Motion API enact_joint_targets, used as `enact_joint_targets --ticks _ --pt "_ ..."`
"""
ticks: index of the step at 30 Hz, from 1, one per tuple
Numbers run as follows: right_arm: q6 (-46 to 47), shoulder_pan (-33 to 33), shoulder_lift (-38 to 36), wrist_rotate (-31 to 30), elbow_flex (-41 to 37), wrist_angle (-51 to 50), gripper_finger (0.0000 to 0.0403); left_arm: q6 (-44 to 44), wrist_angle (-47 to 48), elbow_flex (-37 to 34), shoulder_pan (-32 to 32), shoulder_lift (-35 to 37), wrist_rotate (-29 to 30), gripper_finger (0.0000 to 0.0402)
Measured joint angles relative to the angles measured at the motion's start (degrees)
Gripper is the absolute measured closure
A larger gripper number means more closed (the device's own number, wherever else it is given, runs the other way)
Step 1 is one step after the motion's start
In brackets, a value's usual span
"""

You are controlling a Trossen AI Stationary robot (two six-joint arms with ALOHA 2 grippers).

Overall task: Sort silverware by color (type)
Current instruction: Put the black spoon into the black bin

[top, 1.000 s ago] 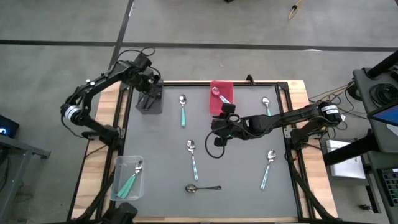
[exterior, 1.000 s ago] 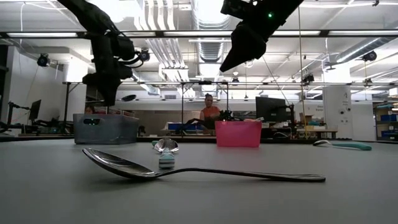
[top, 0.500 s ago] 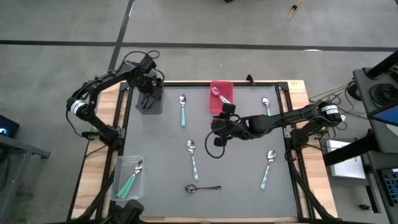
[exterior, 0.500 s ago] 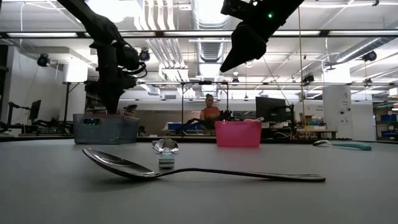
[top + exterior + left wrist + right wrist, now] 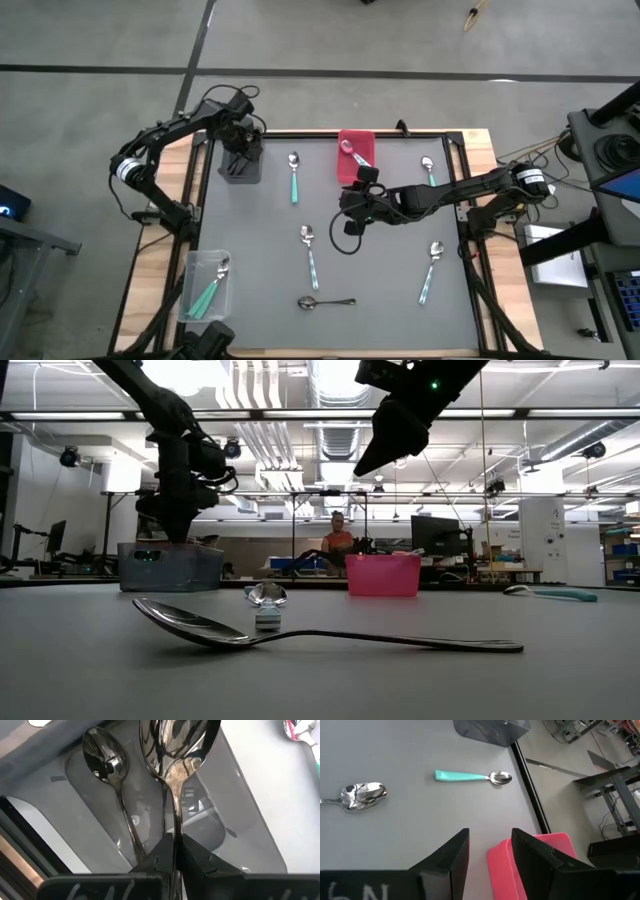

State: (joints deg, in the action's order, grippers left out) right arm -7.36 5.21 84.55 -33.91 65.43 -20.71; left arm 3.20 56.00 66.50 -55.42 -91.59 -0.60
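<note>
The left gripper (image 5: pixel 174 851), pinched on a dark spoon (image 5: pixel 175 750), has dropped over the grey bin (image 5: pixel 240 166), so release looks next. The right gripper (image 5: pixel 487 851) waits part-open above mid-tabletop (image 5: pixel 390 270).

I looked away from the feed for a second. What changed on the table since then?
The left end effector, shut on a dark spoon, stayed over the grey bin and lowered the spoon into it beside another dark spoon; it has not let go. The right end effector stayed open above mid-table, and the loose spoons and red bin did not move.
</note>
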Motion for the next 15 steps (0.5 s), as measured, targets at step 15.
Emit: enact_joint_targets --ticks 15 --pt "-0.8 0.0 0.0 0.0 0.0 1.2 0.0264 1.1 1.0 -0.7 0.1 0.0 0.2 0.0396"
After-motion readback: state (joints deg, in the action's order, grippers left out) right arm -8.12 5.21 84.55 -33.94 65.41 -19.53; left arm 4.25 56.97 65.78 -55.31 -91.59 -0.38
